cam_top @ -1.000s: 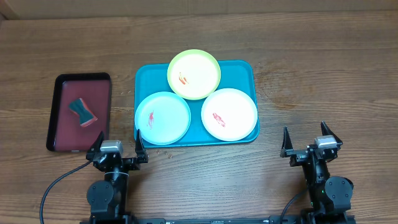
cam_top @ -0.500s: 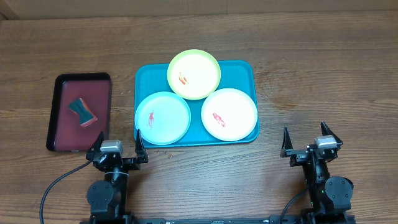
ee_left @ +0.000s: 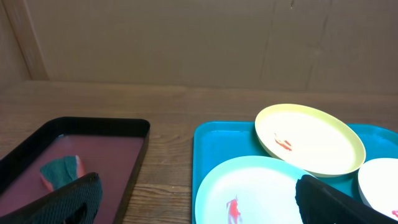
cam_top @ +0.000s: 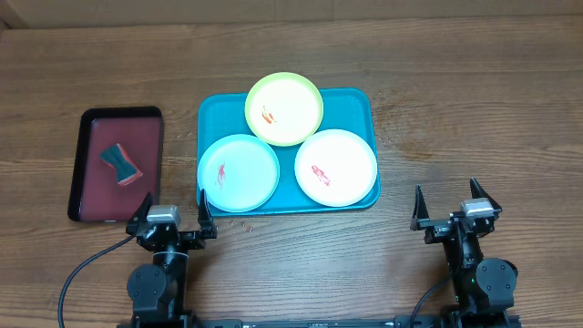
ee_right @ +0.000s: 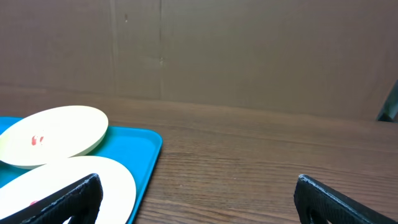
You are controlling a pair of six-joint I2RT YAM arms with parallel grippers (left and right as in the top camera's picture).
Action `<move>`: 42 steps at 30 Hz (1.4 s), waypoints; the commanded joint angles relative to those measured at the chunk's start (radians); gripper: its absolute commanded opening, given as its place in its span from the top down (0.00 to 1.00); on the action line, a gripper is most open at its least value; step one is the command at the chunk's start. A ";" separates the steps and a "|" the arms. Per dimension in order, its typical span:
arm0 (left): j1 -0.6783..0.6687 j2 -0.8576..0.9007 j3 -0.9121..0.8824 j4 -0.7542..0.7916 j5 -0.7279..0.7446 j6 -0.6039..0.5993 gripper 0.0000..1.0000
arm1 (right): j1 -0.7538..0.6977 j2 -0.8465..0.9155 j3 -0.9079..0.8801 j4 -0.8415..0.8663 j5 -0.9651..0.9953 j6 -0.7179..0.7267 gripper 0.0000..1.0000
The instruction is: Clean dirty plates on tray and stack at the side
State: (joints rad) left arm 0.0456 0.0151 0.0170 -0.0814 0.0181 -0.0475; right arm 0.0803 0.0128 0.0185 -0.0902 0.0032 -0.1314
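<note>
The turquoise tray (cam_top: 355,100) lies mid-table and holds three plates with red smears: the yellow-green plate (cam_top: 284,107) at the back, the light blue plate (cam_top: 239,172) front left, the white plate (cam_top: 335,167) front right. In the left wrist view I see the tray (ee_left: 217,140), the yellow-green plate (ee_left: 311,138) and the light blue plate (ee_left: 255,190). In the right wrist view I see the tray (ee_right: 140,146), the yellow-green plate (ee_right: 56,134) and the white plate (ee_right: 81,177). My left gripper (cam_top: 171,211) is open and empty, near the tray's front left corner. My right gripper (cam_top: 455,202) is open and empty, right of the tray.
A dark red, black-rimmed tray (cam_top: 91,196) stands left of the turquoise tray and holds a green-and-red sponge (cam_top: 121,164). It also shows in the left wrist view (ee_left: 124,127) with the sponge (ee_left: 59,171). A brown wall stands behind the table.
</note>
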 commanded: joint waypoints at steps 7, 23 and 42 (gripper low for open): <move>-0.007 -0.011 -0.012 0.004 0.000 0.026 0.00 | 0.003 -0.010 -0.010 0.006 -0.005 0.000 0.00; -0.007 -0.011 -0.012 0.004 0.000 0.026 0.00 | 0.003 -0.010 -0.010 0.006 -0.005 0.000 0.00; -0.007 -0.011 -0.012 0.231 0.201 -0.127 0.00 | 0.003 -0.010 -0.010 0.006 -0.005 0.000 0.00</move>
State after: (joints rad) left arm 0.0456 0.0154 0.0078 0.0525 0.1425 -0.1230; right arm 0.0803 0.0128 0.0185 -0.0906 0.0032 -0.1314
